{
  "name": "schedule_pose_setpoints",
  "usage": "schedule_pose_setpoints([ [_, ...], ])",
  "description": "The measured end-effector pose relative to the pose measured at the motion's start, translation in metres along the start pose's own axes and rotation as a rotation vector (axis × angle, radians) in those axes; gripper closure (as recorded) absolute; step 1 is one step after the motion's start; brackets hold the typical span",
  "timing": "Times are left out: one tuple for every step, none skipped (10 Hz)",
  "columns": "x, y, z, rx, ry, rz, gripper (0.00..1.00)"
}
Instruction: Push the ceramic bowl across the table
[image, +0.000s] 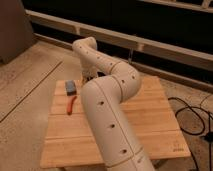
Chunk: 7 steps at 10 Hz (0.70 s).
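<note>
Blue-grey block (71, 87) lay flat near left edge of table (150, 122), on far half. Slim orange-red object (71, 105) lay just beside block on near side, not touching it, slightly bent, long axis running roughly toward camera. Black cable (192, 112) looped on floor (30, 80) right of table. Floor pale, speckled, with straight seam running diagonally at left. Grey panel (14, 25) stood at upper left. Pale rail (150, 42) ran along dark back wall. Gripper (88, 76) hung low over table's far side, just right of block.
</note>
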<state>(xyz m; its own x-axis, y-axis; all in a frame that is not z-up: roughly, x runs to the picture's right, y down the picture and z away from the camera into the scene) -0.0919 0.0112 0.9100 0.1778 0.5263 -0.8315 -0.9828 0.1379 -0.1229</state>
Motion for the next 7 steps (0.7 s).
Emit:
schedule_pose_setpoints([
  [0.0071,0.005,0.0113,-0.001,0.052,-0.006,0.35],
  [0.0109,0.003,0.0126,0.005,0.069,-0.005,0.35],
  [0.0112,0.0007,0.0125,0.004,0.07,-0.002,0.35],
  [0.0109,0.0014,0.0126,0.004,0.071,-0.003,0.35],
  [0.0108,0.0031,0.0133,0.005,0.071,-0.005,0.35],
  [0.0107,0.0026,0.0133,0.005,0.071,-0.004,0.35],
  [0.0108,0.0008,0.0132,0.004,0.071,-0.002,0.35],
])
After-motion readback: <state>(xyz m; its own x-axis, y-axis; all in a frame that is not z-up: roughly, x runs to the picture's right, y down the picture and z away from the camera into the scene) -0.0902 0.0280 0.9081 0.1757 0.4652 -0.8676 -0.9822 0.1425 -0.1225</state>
